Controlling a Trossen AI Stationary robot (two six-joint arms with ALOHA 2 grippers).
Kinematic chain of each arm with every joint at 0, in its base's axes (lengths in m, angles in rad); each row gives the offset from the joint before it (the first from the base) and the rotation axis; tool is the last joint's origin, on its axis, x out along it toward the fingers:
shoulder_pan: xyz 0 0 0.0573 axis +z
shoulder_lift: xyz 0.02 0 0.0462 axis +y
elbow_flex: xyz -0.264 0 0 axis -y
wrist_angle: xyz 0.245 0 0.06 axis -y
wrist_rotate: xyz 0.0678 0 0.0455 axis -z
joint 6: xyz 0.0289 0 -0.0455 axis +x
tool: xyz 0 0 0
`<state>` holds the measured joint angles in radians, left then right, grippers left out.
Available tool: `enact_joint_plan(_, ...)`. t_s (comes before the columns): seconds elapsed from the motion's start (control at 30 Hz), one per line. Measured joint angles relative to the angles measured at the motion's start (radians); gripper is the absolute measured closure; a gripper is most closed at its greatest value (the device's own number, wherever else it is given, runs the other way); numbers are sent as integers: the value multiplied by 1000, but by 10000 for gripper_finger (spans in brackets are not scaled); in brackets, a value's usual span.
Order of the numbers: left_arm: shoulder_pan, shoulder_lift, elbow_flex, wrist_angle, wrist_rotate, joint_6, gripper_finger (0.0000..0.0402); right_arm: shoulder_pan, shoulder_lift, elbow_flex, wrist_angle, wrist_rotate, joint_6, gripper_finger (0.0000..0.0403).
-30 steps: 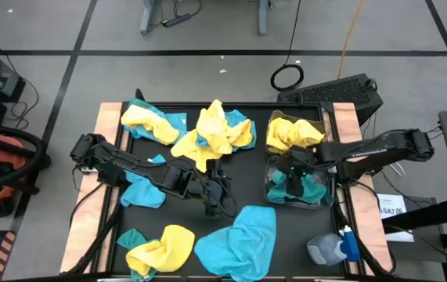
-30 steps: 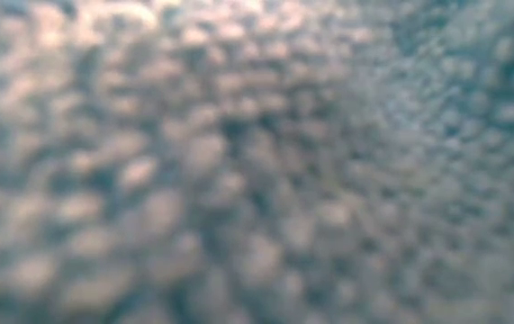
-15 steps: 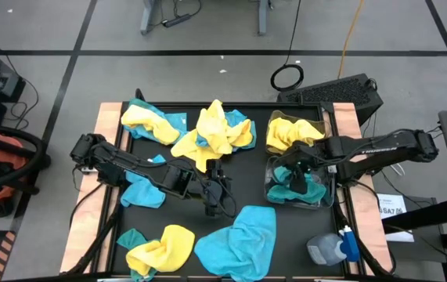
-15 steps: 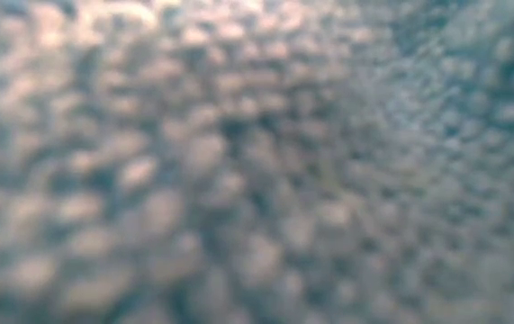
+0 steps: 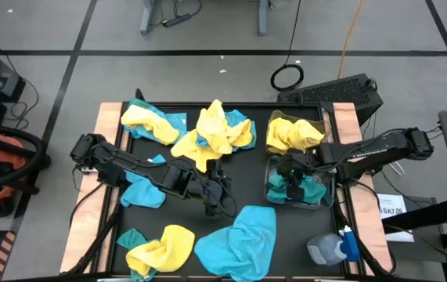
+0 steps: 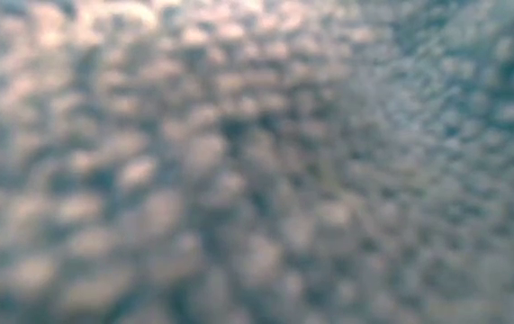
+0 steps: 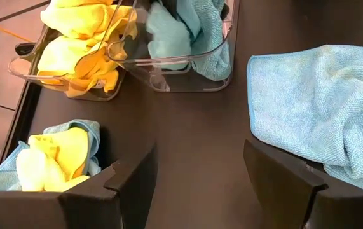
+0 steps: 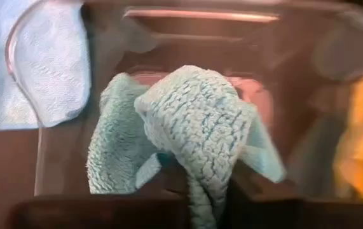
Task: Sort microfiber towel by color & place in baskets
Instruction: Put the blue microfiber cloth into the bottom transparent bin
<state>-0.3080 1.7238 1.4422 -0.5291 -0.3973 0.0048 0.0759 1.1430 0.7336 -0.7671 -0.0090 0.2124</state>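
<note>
Two clear baskets stand at the table's right. The far one (image 5: 293, 133) holds yellow towels and the near one (image 5: 311, 197) holds teal ones. My right gripper (image 5: 290, 178) reaches down into the near basket and is shut on a teal towel (image 8: 187, 127). My left gripper (image 5: 217, 202) hangs open over bare black table at mid-table, touching nothing. A large teal towel (image 5: 239, 239) lies spread near the front edge. Mixed yellow and teal towels lie in heaps at the back (image 5: 211, 133), the back left (image 5: 153, 125) and the front left (image 5: 160, 249). My right gripper pinches a bunched fold of the teal towel (image 8: 200, 191) between its two fingers, which slant down from above inside the near basket. The towel rises in a peak to the fingers. Its lower folds (image 8: 114, 165) spread out on the basket's floor.
A grey bottle with a blue cap (image 5: 333, 247) lies at the front right corner. A black box (image 5: 340, 92) and a coiled cable (image 5: 287, 77) sit beyond the far edge. A teal towel (image 5: 141, 188) lies under my left arm. Cloth pressed against the lens fills the low view.
My right arm swung a little toward the table's right over the near basket, then came back to about where it was. The towels on the table and my left arm have stayed still.
</note>
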Motion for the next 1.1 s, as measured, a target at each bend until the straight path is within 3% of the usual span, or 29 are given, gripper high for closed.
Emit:
enact_joint_plan(0.07,0,0,0,4,5,0,162,5,11,-29,42,-26,1,392)
enact_joint_plan(0.27,0,0,0,24,26,0,162,6,42,-116,159,-72,27,369)
enact_joint_plan(0.67,0,25,0,60,82,-4,162,6,64,-168,249,-51,26,362)
enact_joint_plan(0.83,-2,29,0,60,122,-25,162,6,51,-169,245,-66,19,322)
enact_joint_plan(1.1,-2,44,0,97,226,-25,162,6,36,-79,133,-83,9,217)
